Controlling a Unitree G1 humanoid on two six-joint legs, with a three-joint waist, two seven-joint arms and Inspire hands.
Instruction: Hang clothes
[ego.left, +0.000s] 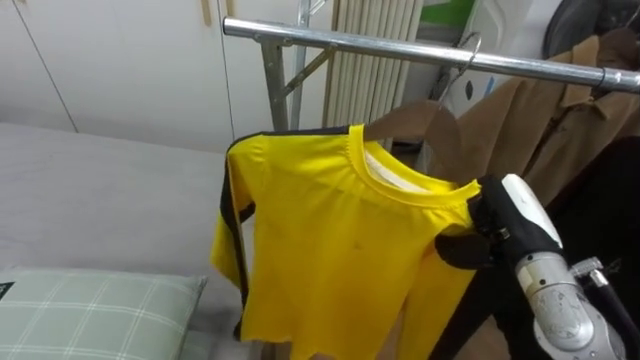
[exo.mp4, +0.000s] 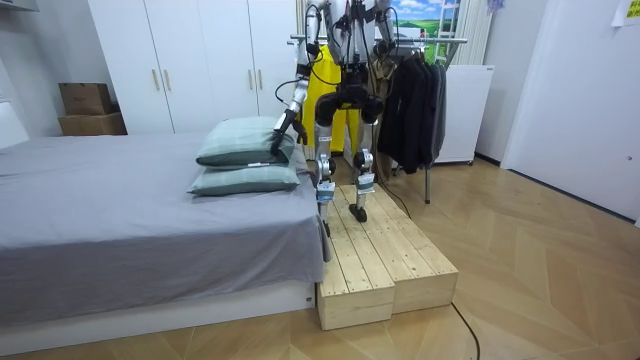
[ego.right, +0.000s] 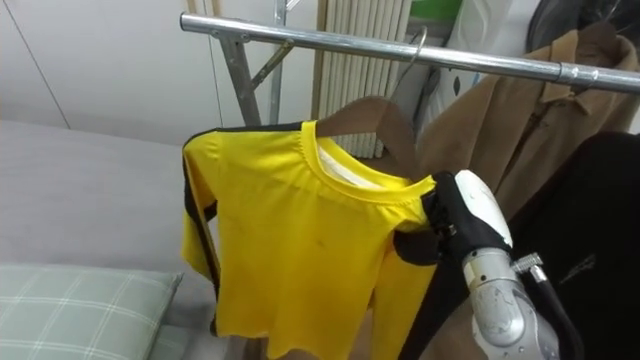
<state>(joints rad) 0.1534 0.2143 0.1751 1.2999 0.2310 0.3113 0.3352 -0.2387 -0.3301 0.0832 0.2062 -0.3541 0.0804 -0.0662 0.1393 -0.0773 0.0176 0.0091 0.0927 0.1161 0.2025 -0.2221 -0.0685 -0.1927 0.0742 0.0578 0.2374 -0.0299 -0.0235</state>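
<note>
At centre frame of the eye views, the yellow jersey shirt with black side stripes (ego.left: 330, 250) hangs on a brown wooden hanger (ego.left: 410, 118). The hanger's hook is over the horizontal silver metal rail (ego.left: 350, 40). The shirt's long axis runs top to bottom, collar up and hem down, front toward the camera. Its shoulder line is tilted – high at frame left, lower at frame right.

The right hand (ego.left: 520, 215) enters from lower right. Its dark thumb presses on the front of the shirt's lower shoulder and its fingers pass behind the fabric, so the hand is clamped on the shirt. The left hand (exo.mp4: 281, 133) hangs low beside the pillows in the room view; its fingers are apart.

A tan brown coat (ego.left: 560, 110) hangs further along the rail, at upper right. A pale green checked pillow (ego.left: 90, 310) lies at lower left on the grey-sheeted bed (ego.left: 100, 190).

The robot stands upright on a pale wooden plank platform (exo.mp4: 385, 260) between bed and rail, facing the rail. White wardrobe doors (exo.mp4: 180, 50) fill the room's back wall.
</note>
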